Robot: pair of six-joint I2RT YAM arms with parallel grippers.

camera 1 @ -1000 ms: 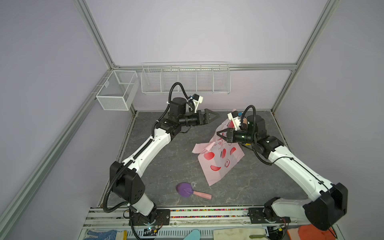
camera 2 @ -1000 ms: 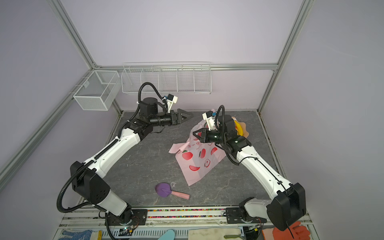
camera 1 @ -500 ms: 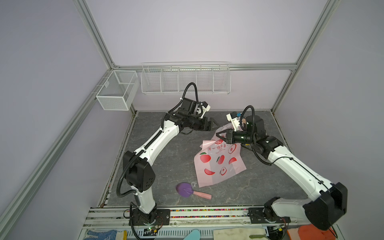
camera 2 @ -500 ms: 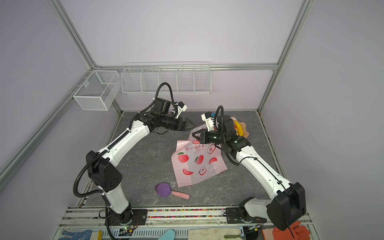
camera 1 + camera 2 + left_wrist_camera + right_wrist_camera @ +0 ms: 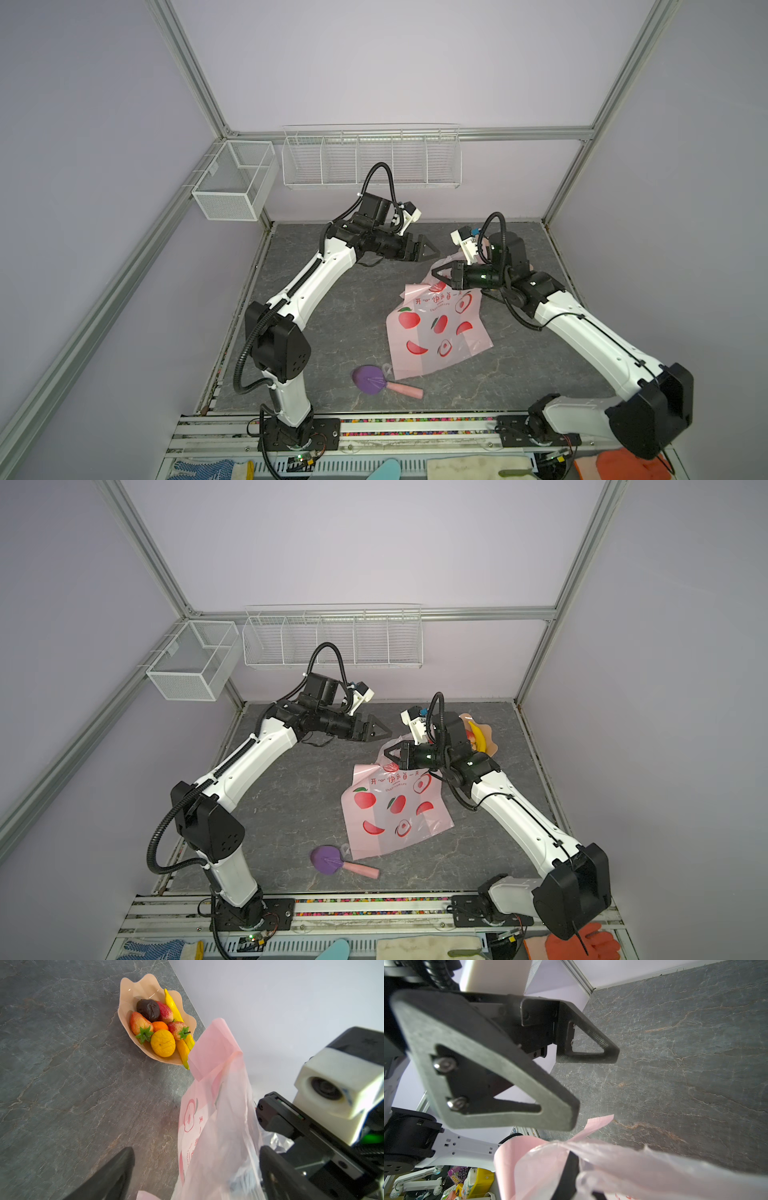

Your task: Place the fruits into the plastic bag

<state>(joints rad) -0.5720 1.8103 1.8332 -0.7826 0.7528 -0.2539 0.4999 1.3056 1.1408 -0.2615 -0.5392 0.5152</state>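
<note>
Over the table [image 5: 353, 332], your right gripper [image 5: 434, 273] fingers pinch the plastic bag [image 5: 436, 332]; left gripper [image 5: 434, 252] fingers spread wide, empty.

A pale-pink see-through bag [image 5: 436, 332] printed with red peaches hangs over a grey table [image 5: 332, 324] veined rust and white. Beside the bag, a peach bowl [image 5: 133, 989] shows yellow bananas [image 5: 172, 1004], an orange [image 5: 163, 1043], red green-leaved strawberries [image 5: 176, 1028] and a dark-brown ball [image 5: 148, 1009]; the tool [image 5: 374, 380] is purple-headed, pink-handled.

Lilac walls [image 5: 374, 62] and wire baskets [image 5: 371, 160] surround grey marbled floor [image 5: 349, 332].
</note>
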